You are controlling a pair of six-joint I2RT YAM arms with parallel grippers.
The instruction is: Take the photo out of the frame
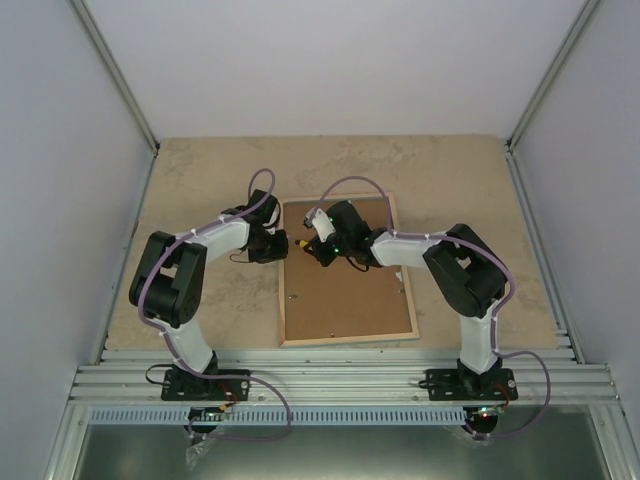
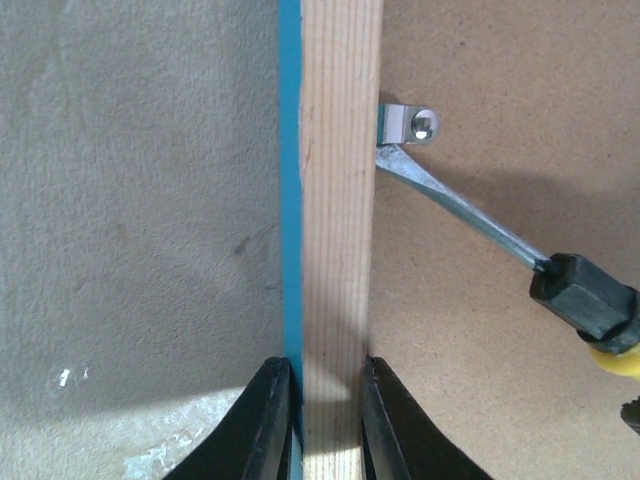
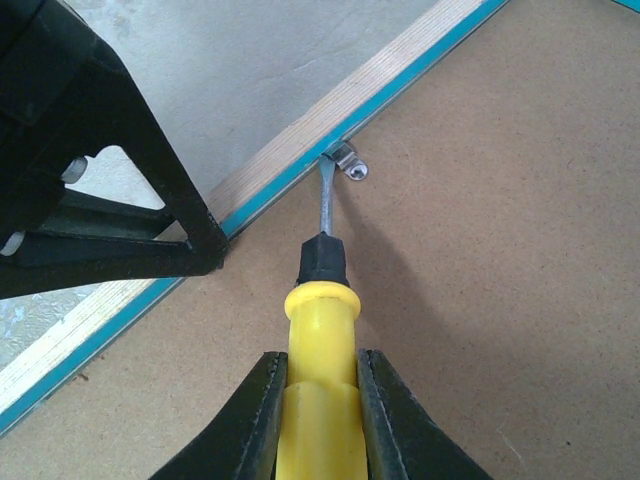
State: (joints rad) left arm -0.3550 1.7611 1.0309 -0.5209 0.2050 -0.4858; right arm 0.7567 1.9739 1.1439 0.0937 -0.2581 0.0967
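1. Working on the back of the frame (image 1: 350, 339): it lies face down on the table (image 1: 450, 180), with the wood rim up and a turquoise edge showing along its side.
2. My left gripper (image 2: 325, 372) is clenched across the frame's left rail, one finger on each side, pinning it.
3. My right gripper (image 3: 322, 372) grasps the yellow handle of a screwdriver (image 3: 320, 300). The blade tip touches the metal tab (image 2: 408, 124) just beside that rail.
4. The tab lies across the join of the rail and the backing board (image 1: 340, 290). The board sits flat inside the rim and is not lifted.
5. The photo is not in view. I judge it to be under the board, inside the frame.
6. Progress: early. The frame is steadied and the tool is at the first tab, but nothing is visibly released.
7. Left to do: turn the tabs clear, lift the board, take out the photo. The other tabs are too small to count from overhead.
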